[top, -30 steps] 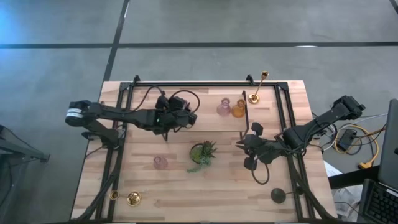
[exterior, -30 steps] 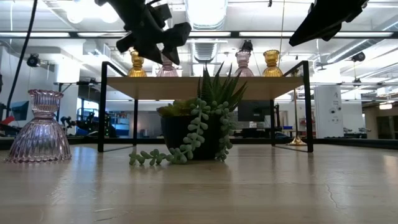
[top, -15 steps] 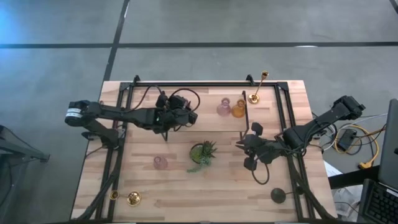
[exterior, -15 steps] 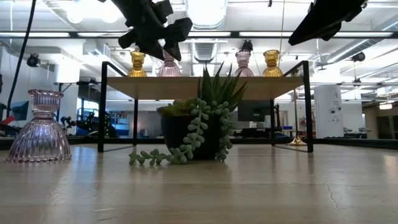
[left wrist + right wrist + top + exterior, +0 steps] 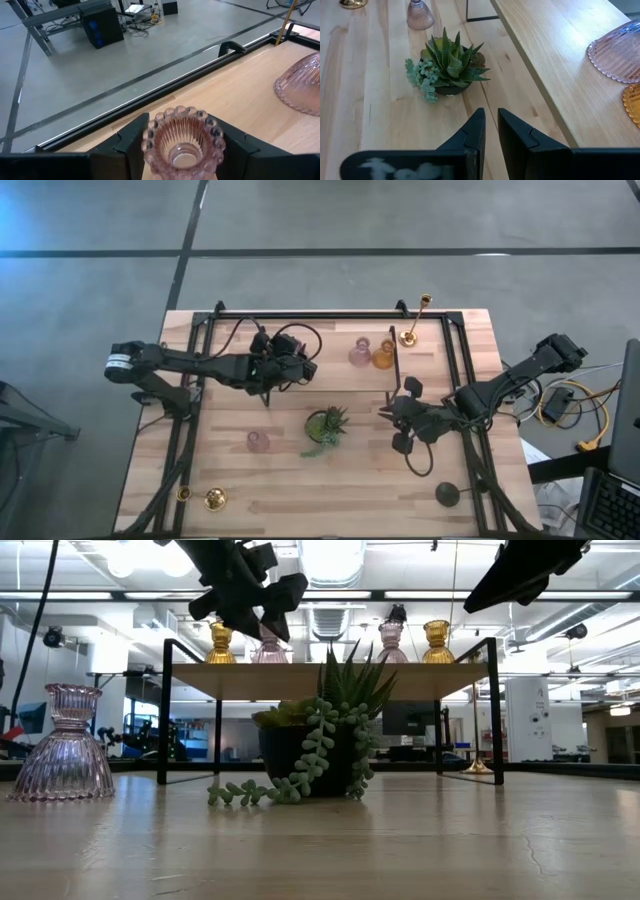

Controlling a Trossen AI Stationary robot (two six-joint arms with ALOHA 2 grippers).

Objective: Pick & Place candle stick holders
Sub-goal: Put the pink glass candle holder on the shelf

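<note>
Worktop [image 5: 330, 490] = pale wood planks, w/ a black metal frame carrying a raised wooden shelf [image 5: 330, 680] along the far edge. Floor around it is grey concrete w/ dark seams. Room behind, in the low view: open ceiling, strip lights, ducts, desks and monitors far off.

Left end effector [image 5: 285, 368] is over the shelf's left part, fingers part open at a pink glass holder [image 5: 183, 142]; the left wrist view shows both dark fingers either side of its beaded rim. An amber holder [image 5: 220, 642] stands on the shelf just beside it. Further along the shelf: another pink holder [image 5: 360, 352] and an amber one [image 5: 384, 356], touching or nearly so. A tall gold stick holder [image 5: 415, 320] stands at the far right corner of the shelf.

Right end effector [image 5: 489, 131] hangs above the worktop right of centre, fingers close together, nothing between them.

Small succulent in a dark pot [image 5: 326, 426] sits mid-worktop. One more pink holder [image 5: 258, 441] stands on the worktop left of the plant. Gold round base [image 5: 214, 499] near the front left corner; black holder [image 5: 446, 494] near the front right edge. Cables lie on the floor off the right edge.
</note>
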